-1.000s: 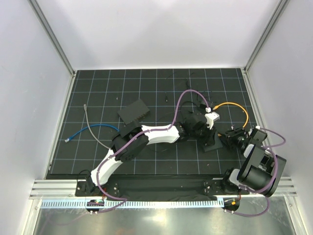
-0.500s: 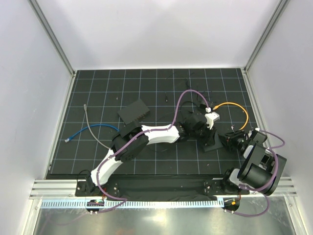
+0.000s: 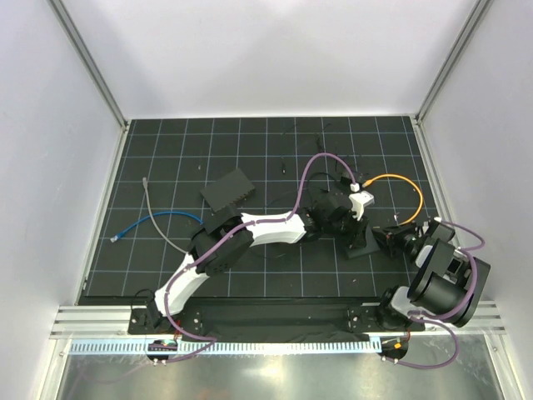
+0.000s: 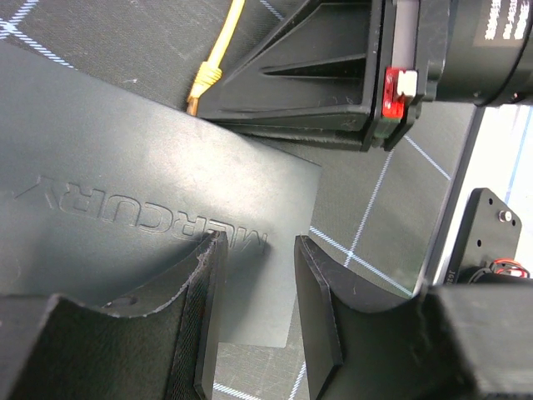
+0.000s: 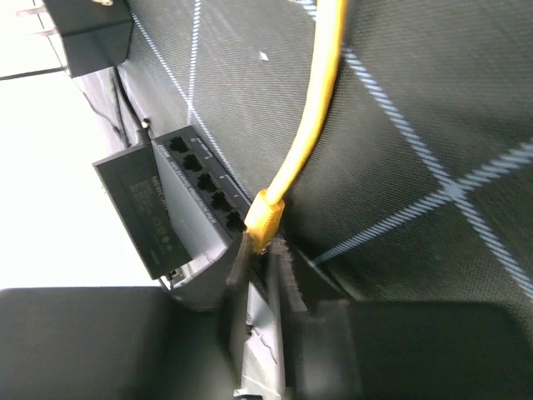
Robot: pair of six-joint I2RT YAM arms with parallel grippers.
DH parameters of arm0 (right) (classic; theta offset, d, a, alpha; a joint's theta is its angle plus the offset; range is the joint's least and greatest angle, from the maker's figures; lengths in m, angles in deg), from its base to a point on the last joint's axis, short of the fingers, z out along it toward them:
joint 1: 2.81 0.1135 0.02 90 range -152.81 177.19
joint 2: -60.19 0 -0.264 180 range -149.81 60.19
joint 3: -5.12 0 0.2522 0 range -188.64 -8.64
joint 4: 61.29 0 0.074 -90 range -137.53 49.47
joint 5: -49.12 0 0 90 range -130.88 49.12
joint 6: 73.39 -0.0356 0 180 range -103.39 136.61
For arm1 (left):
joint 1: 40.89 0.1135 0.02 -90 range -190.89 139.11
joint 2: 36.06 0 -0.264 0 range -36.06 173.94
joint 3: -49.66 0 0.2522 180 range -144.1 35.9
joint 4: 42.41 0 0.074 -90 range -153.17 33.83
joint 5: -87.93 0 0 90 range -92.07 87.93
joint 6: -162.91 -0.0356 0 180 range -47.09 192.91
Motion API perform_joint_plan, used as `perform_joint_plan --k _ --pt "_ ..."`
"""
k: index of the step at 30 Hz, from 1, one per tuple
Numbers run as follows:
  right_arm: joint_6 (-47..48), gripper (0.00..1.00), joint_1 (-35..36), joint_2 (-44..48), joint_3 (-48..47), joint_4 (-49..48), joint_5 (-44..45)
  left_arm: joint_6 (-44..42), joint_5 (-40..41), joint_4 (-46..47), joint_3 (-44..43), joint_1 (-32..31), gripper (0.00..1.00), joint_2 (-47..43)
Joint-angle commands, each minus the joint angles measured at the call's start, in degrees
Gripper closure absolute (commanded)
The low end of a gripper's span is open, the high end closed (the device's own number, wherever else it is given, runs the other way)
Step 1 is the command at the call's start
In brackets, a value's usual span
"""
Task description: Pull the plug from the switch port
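The dark grey switch (image 3: 360,243) lies right of centre on the mat; its lid (image 4: 125,208) fills the left wrist view and its row of ports (image 5: 200,175) shows in the right wrist view. The orange cable (image 3: 403,182) loops back from it. My right gripper (image 3: 390,239) is shut on the orange plug (image 5: 266,218) at the end port; I cannot tell if the plug still sits in the port. The plug also shows in the left wrist view (image 4: 201,85). My left gripper (image 4: 258,247) rests on the switch's lid, jaws a little apart, nothing between them.
A black box (image 3: 227,190) lies left of centre. A blue cable (image 3: 158,218) and a grey cable (image 3: 151,210) lie at the left of the mat. White walls close the mat in on three sides.
My right gripper has shifted slightly left, toward the switch, and closed on the plug. The left arm and the switch have not visibly moved.
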Motion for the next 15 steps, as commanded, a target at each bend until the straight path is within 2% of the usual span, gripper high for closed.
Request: perform_joint_plan --k 1,5,8,15 --pt "2.4 0.87 0.2 -3.4 0.6 4.5 4.6 1.3 -1.4 0.9 -1.2 -0.2 0.59 1.2" --pt "2.2 0.90 0.2 -6.1 -0.1 3.6 4.0 3.6 -2.4 1.9 -0.7 0.0 0.59 1.7" --pt "1.9 0.99 0.2 -7.3 -0.9 3.5 4.3 4.2 -2.2 1.5 -0.7 0.0 0.61 2.0" --pt "1.2 0.99 0.2 -7.4 -1.7 3.6 5.8 6.9 0.3 0.7 0.1 0.4 0.61 2.4"
